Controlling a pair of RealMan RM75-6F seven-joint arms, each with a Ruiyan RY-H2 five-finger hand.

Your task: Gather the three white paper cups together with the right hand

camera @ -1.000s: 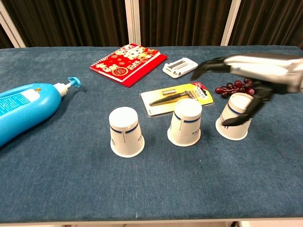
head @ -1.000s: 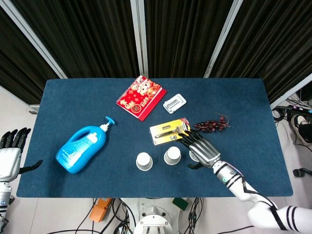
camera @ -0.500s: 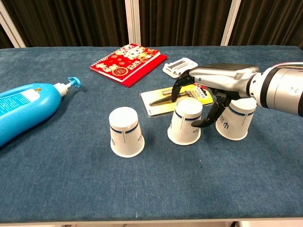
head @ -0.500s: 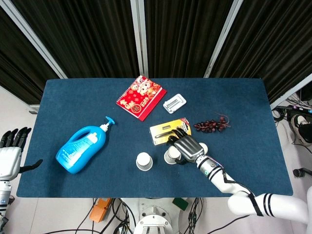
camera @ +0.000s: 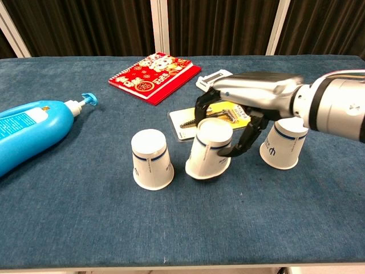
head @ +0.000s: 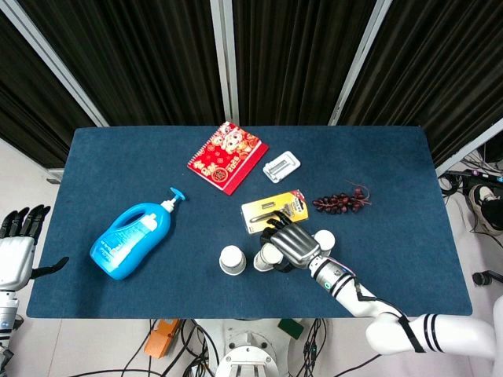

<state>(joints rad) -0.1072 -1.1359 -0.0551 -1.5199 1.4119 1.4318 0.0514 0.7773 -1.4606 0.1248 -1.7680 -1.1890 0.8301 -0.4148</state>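
Three white paper cups stand upside down near the table's front edge. The left cup [head: 232,260] [camera: 151,158] stands alone. The middle cup [head: 264,258] [camera: 207,150] is tilted away from it, one side of its rim off the cloth. My right hand [head: 291,244] [camera: 251,98] wraps this cup from above, fingers behind it and thumb on its right side. The right cup [head: 324,239] [camera: 283,146] stands upright just right of the hand, untouched. My left hand [head: 14,250] hangs off the table's left edge, fingers spread, holding nothing.
A blue pump bottle [head: 132,235] [camera: 29,133] lies at the left. Behind the cups are a yellow blister pack with a tool [head: 271,210] [camera: 212,117], dark grapes [head: 339,202], a red notebook [head: 227,156] [camera: 154,76] and a small white case [head: 281,166] [camera: 215,79].
My right hand left the right cup, moved left over the middle cup, closed around it and has carried it, tilting, toward the left cup. The left hand stayed still.
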